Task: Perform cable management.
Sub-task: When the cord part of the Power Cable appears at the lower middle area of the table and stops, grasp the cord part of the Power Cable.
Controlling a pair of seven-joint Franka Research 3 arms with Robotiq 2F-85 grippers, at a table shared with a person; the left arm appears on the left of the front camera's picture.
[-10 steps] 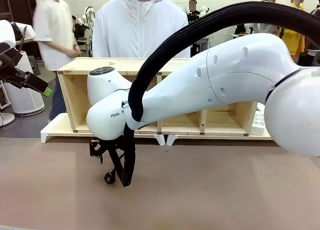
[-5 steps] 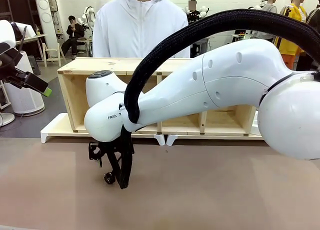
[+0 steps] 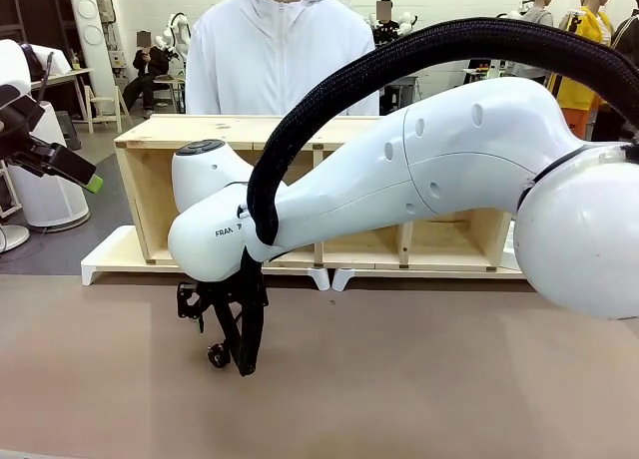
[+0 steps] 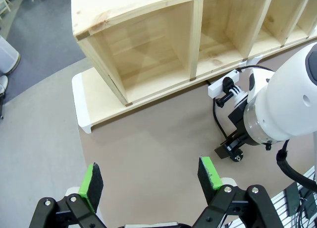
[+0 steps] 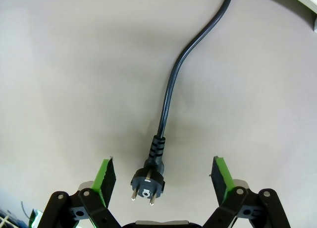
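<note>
Right wrist view | right gripper [image 5: 164, 174] spread wide | plug [image 5: 147, 182] of cable [image 5: 171, 89] flat on tabletop [image 5: 59, 79] between the jaws, touching neither | bare tabletop either side | left gripper [image 4: 150, 176] spread, aloft

Black cable [image 5: 171, 86] lying curved on table, round plug [image 5: 146, 181] pins sideways

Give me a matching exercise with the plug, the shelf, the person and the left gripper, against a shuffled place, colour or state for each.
1 plug
2 shelf
3 person
4 left gripper

A pale wood
B open, above the table
C white jacket, far side
D black, between the pads of the right gripper

Pairs: 1-D, 2-A, 3-C, 4-B
</note>
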